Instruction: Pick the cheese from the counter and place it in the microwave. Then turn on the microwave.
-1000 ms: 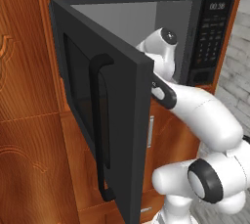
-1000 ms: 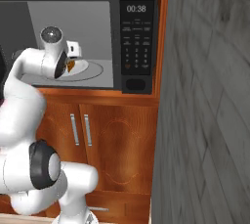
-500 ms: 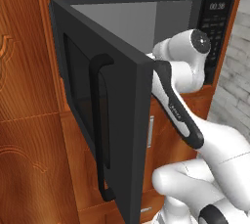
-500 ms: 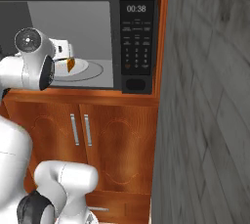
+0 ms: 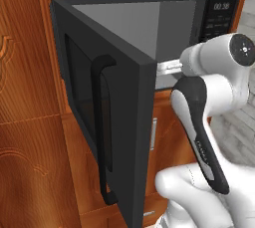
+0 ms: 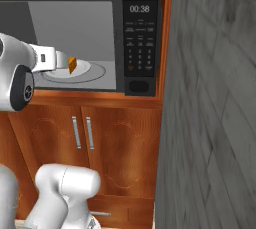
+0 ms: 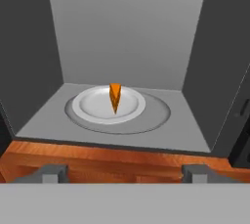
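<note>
Cheese: the cheese [image 7: 114, 98] stands on the white plate [image 7: 93, 104] inside the microwave [image 6: 142, 43]. It looks like a small orange wedge, set up on its edge.
Pincer: the pincer [image 7: 125, 171] is wide and holds nothing. Its two tips sit just outside the microwave mouth, above the wooden ledge [image 7: 97, 162].
Door: the door [image 5: 107, 122] stands wide open, with its long black handle [image 5: 99, 132] facing out.
What could go wrong: the cheese looks tippy. A hard slam of the door could knock it over or off the plate.
What else could go wrong: the microwave likely will not start with the door open, so pressing the buttons [image 6: 139, 48] first would do nothing.
In the way: the arm [image 5: 209, 97] sits right in the door's swing path. The door could hit it if pushed shut too soon.
Around: brown cupboards [image 6: 115, 148] with silver handles [image 6: 82, 133] sit below. A grey wall [image 6: 215, 123] stands close on the right.
</note>
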You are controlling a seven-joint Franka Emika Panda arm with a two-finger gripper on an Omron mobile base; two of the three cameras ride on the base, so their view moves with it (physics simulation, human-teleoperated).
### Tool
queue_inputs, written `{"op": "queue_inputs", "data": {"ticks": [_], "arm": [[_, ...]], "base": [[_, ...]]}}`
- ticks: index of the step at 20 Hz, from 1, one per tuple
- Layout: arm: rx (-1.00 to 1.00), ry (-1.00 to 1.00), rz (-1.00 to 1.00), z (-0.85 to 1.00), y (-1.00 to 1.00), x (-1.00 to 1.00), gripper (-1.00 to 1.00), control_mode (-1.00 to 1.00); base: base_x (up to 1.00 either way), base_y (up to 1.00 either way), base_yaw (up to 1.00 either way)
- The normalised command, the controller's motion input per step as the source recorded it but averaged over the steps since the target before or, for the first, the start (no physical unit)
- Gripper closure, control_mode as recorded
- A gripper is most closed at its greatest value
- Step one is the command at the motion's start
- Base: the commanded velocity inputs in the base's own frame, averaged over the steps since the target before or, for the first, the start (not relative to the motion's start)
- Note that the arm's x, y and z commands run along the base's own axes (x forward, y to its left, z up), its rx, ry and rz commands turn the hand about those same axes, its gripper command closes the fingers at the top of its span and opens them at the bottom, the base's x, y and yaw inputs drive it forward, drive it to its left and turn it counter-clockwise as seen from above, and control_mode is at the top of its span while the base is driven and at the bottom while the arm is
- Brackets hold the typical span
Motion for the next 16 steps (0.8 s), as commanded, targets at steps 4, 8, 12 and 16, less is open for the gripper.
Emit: {"op": "queue_inputs", "data": {"ticks": [4,8,12,16], "arm": [[0.02,0.0,-0.09,0.04,-0.15,-1.0,1.0,-1.0],[0.06,-0.01,-0.01,0.08,-0.04,-1.0,1.0,-1.0],[0.1,-0.07,0.0,0.13,0.0,-1.0,1.0,-1.0],[0.08,-0.13,0.0,0.19,0.04,-1.0,1.0,-1.0]], "base": [[0.0,0.0,0.0],[0.0,0.0,0.0],[0.0,0.0,0.0],[0.0,0.0,0.0]]}}
